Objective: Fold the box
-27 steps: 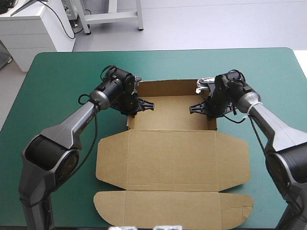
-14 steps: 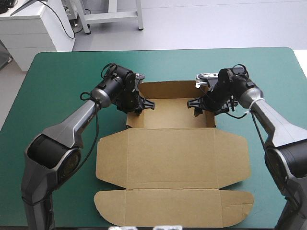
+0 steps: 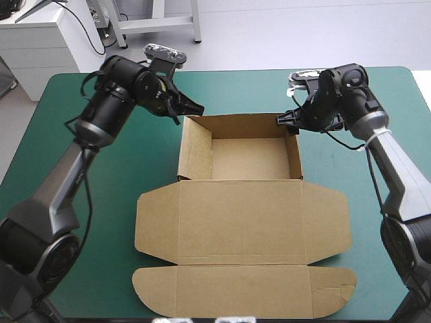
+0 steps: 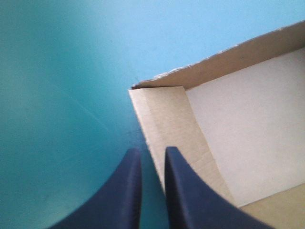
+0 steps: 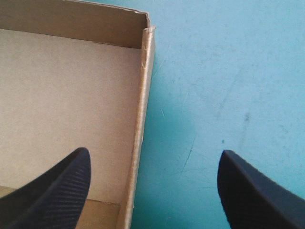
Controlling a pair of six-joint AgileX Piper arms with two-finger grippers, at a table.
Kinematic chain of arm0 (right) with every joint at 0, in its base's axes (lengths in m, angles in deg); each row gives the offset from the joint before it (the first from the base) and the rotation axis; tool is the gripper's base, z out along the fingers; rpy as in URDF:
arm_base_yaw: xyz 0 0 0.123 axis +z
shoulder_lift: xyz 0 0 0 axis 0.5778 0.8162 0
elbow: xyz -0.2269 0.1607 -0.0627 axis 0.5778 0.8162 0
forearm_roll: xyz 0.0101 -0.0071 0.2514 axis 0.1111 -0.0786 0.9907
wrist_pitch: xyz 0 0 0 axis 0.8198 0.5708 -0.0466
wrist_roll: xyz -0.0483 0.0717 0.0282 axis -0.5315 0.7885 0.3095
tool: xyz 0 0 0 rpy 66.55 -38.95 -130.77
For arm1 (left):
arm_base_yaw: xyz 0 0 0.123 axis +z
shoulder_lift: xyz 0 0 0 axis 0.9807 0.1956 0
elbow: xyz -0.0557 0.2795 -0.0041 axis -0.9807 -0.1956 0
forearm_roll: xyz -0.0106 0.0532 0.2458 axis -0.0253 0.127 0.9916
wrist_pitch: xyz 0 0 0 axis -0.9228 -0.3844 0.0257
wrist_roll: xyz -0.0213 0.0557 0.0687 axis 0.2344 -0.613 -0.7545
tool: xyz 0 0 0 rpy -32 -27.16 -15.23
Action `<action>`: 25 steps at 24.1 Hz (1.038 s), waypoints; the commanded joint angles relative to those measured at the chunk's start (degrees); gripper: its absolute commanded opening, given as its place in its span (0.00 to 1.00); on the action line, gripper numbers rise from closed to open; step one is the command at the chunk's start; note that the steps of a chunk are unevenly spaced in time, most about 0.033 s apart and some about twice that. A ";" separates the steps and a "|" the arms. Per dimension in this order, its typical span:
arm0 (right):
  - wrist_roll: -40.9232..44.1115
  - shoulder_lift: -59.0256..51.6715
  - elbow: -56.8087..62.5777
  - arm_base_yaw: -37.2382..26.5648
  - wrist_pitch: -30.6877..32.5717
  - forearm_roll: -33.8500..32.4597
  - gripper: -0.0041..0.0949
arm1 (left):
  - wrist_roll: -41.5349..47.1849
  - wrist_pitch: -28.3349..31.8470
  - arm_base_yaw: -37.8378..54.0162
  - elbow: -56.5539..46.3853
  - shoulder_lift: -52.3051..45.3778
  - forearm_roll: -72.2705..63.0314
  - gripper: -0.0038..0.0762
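Note:
The brown box (image 3: 246,158) is an open tray with all its walls standing. Its lid (image 3: 242,222) and front flap (image 3: 242,293) lie flat toward the near edge. My left gripper (image 3: 192,108) hovers above the tray's far-left corner. In the left wrist view this gripper (image 4: 150,153) shows only a narrow gap between its fingers, with nothing in it, and the left wall (image 4: 167,124) lies just ahead. My right gripper (image 3: 288,121) hangs over the far-right corner. It (image 5: 153,152) is wide open and straddles the right wall (image 5: 143,95) from above without touching it.
Bare teal-green cover (image 3: 87,202) runs along the box's left side, and more of it (image 3: 377,114) lies to the right and beyond the tray. The flat lid's side flaps (image 3: 326,225) spread wider than the tray, and the front flap reaches almost to the near edge.
Both grippers were shut inside the tray by its side walls. They have lifted out, moved back to the far corners and opened, the right one wide.

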 commanded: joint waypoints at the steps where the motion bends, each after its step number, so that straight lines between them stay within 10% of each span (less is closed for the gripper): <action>1: -0.38 -4.93 -0.45 -0.13 0.26 -0.85 0.74 | -3.12 -2.44 -0.31 -1.99 -8.54 2.65 0.04; 12: -1.01 -4.81 13.79 -0.13 -16.07 4.69 0.74 | -2.87 2.15 -0.31 -42.77 -39.03 5.30 0.04; 25: -3.06 1.14 14.29 -0.13 -16.23 7.62 0.73 | -0.91 20.20 -0.31 -74.00 -62.48 3.95 0.04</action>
